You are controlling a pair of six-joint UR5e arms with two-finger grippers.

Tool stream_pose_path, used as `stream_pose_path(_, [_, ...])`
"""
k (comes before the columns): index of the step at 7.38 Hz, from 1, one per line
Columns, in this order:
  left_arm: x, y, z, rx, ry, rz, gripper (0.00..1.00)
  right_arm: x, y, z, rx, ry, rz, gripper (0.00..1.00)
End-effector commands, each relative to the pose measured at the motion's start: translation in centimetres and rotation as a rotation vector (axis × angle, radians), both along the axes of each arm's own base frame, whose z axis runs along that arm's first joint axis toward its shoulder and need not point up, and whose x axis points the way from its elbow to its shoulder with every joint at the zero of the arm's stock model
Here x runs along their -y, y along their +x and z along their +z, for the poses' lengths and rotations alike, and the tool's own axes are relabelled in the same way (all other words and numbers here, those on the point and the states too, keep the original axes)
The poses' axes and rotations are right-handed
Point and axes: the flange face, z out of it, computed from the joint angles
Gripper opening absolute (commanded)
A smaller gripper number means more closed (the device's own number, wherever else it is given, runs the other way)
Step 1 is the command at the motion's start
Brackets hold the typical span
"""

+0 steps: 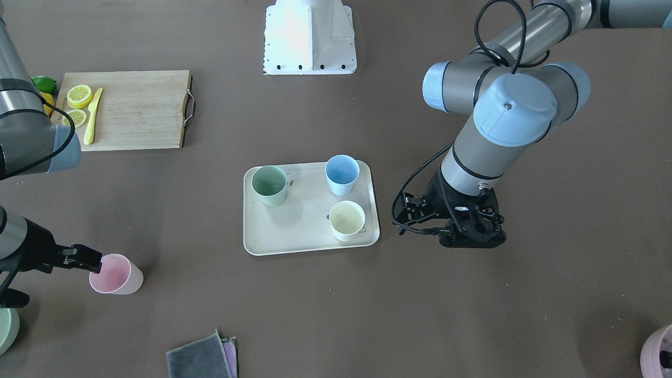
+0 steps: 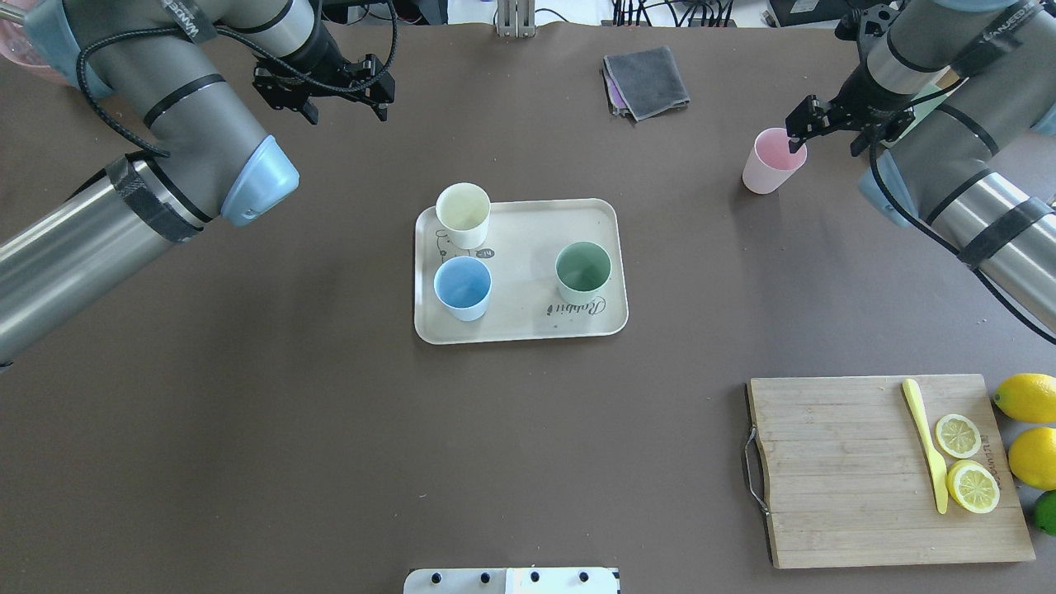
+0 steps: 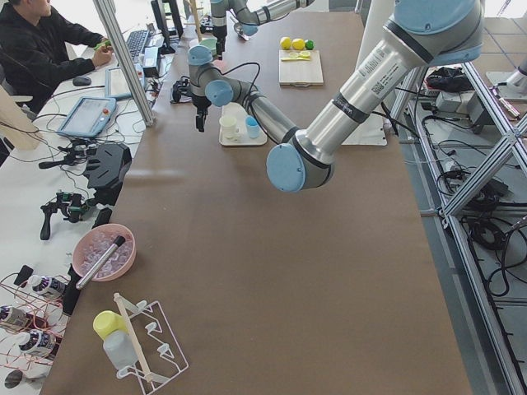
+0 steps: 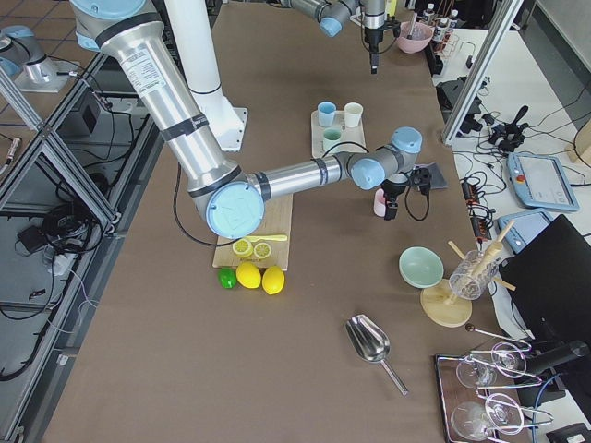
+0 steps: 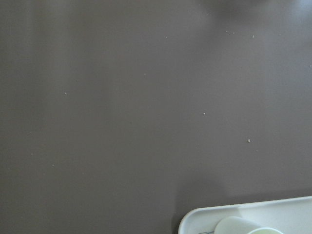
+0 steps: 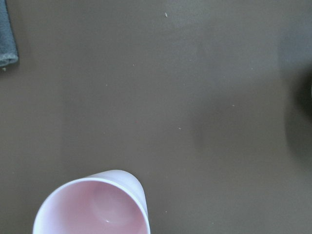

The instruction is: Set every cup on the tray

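The cream tray point(image 2: 528, 239) lies mid-table and holds three upright cups: cream-white point(image 2: 462, 214), light blue point(image 2: 462, 287) and mint green point(image 2: 583, 272). The pink cup point(image 2: 771, 161) stands on the bare table far to the right of the tray. My right gripper point(image 2: 827, 147) is open, one fingertip point(image 2: 795, 142) at the pink cup's rim and the other out beyond the cup. The pink cup also fills the lower left of the right wrist view point(image 6: 92, 207). My left gripper point(image 2: 346, 107) is open and empty, above the table just off the far left corner of the tray. The left wrist view shows a tray corner point(image 5: 209, 217).
A wooden cutting board point(image 2: 833, 470) with lemon slices point(image 2: 965, 462) and a yellow knife point(image 2: 924, 441) lies near right, with lemons point(image 2: 1027, 429) beside it. A folded grey cloth point(image 2: 648, 81) lies at the far side. A pale green bowl point(image 1: 5, 331) and a mauve pot point(image 1: 659, 352) sit at the table's far corners.
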Motion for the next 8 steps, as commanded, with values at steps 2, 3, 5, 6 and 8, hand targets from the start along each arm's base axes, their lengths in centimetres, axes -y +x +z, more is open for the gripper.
stream_pose_path(2, [0.6, -1.3, 1.5, 0.017, 0.012, 0.001, 0.97, -1.3, -2.9, 0.9, -0.037, -0.008, 0.005, 0.31])
stream_pose_path(3, [0.5, -1.3, 1.6, 0.016, 0.013, 0.001, 0.97, -1.2, -3.1, 0.6, -0.033, -0.001, 0.005, 0.00])
stream_pose_path(5, [0.5, -1.4, 1.8, 0.013, 0.015, 0.002, 0.97, -0.9, -3.1, -0.1, -0.026, -0.010, 0.023, 0.00])
stream_pose_path(6, [0.5, -1.4, 1.7, 0.012, 0.015, 0.001, 0.97, -0.6, -3.3, -1.5, -0.009, 0.000, 0.024, 0.00])
stream_pose_path(8, [0.3, -1.8, 1.1, 0.005, 0.024, 0.000, 0.97, 0.4, -3.9, -7.2, 0.072, -0.019, 0.063, 0.00])
